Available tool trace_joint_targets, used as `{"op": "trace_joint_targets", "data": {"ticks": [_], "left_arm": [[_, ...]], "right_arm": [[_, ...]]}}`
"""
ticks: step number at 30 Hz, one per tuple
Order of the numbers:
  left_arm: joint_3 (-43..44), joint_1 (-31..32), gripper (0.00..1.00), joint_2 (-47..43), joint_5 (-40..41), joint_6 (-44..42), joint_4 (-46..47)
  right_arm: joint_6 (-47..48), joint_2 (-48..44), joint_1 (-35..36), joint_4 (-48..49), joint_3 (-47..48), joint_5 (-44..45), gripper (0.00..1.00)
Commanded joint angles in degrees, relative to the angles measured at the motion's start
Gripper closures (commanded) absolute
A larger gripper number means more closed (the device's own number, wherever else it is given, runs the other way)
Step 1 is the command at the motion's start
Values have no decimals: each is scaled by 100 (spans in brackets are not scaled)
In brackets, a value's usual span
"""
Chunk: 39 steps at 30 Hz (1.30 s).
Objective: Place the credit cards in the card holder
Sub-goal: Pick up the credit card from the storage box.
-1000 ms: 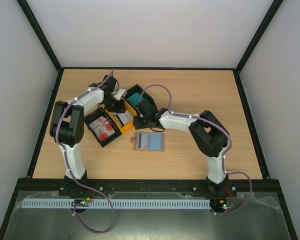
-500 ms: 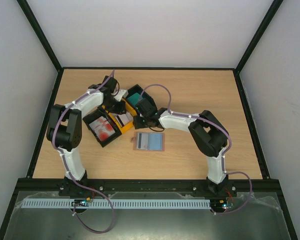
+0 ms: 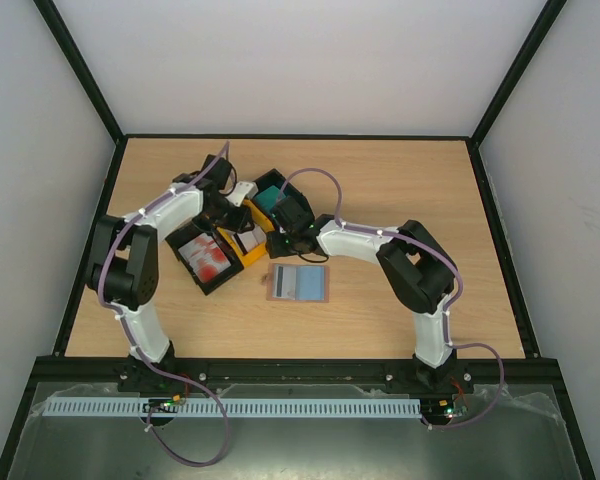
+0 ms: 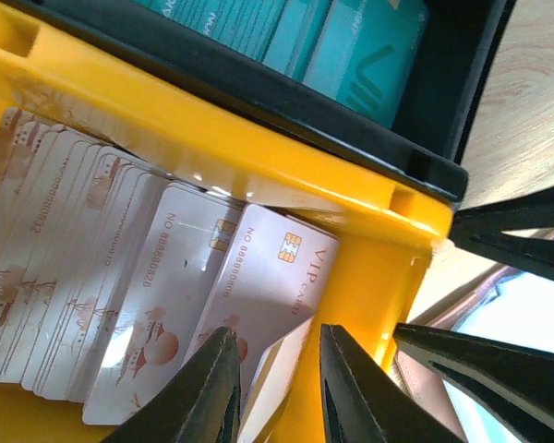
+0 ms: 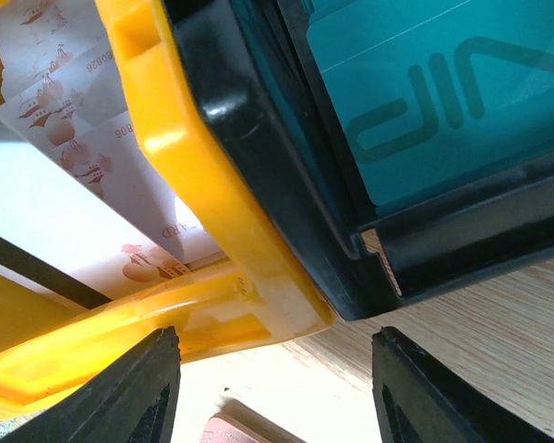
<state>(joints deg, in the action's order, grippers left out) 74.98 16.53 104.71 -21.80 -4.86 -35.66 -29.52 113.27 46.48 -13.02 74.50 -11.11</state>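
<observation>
The card holder (image 3: 298,283) lies open on the table, pale blue pockets up; its pinkish edge (image 5: 245,432) shows below my right gripper. Pale whitish-beige credit cards (image 4: 120,240) fill a yellow tray (image 3: 252,250). Teal cards (image 5: 443,101) sit in a black tray (image 3: 270,195), and red-and-white cards (image 3: 207,256) in another. My left gripper (image 4: 277,334) hangs low over the yellow tray's end, narrowly open, with a lifted pale card's corner between its fingers. My right gripper (image 5: 275,340) is wide open over the yellow tray's corner and bare table, holding nothing.
The yellow tray's wall (image 4: 258,157) and the black tray's rim (image 5: 286,185) press against each other. The right gripper's black fingers (image 4: 508,240) reach in beside my left one. Bare wood stretches to the right and front of the holder.
The left arm's elbow has swung left and down while its gripper stayed at the yellow tray. The right gripper shifted only slightly.
</observation>
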Motion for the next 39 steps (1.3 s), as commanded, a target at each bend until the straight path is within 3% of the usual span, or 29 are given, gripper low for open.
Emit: {"op": "trace_joint_targets", "data": {"ticks": [1,6,14,22,25,30,39], "left_arm": [[-289,84,73,-156,-402,-140,-414],[-449,72,76,-248,-343,-143,-342],[-370,5,97,-258,-122,-43,-264],[34,-27,98,-758,-147,29,-514],[60,-34,98,-1091,-290,29,-598],[63,-41,98,-1674,-1015,177,-373],[-399,134,98,-2447,-2767,150,231]], "right_arm": [[35,155,4,-149,150,-17,43],[16,183,-6,-157,219,-76,44],[-6,124,-51,-147,273,-75,44],[96,-356,-168,-338,521,-260,43],[256,-757,-403,-283,382,-770,42],[552,-1605,-949,487,-234,-2614,42],[1140,-2666,-1036,1147,-1008,-3750,27]]}}
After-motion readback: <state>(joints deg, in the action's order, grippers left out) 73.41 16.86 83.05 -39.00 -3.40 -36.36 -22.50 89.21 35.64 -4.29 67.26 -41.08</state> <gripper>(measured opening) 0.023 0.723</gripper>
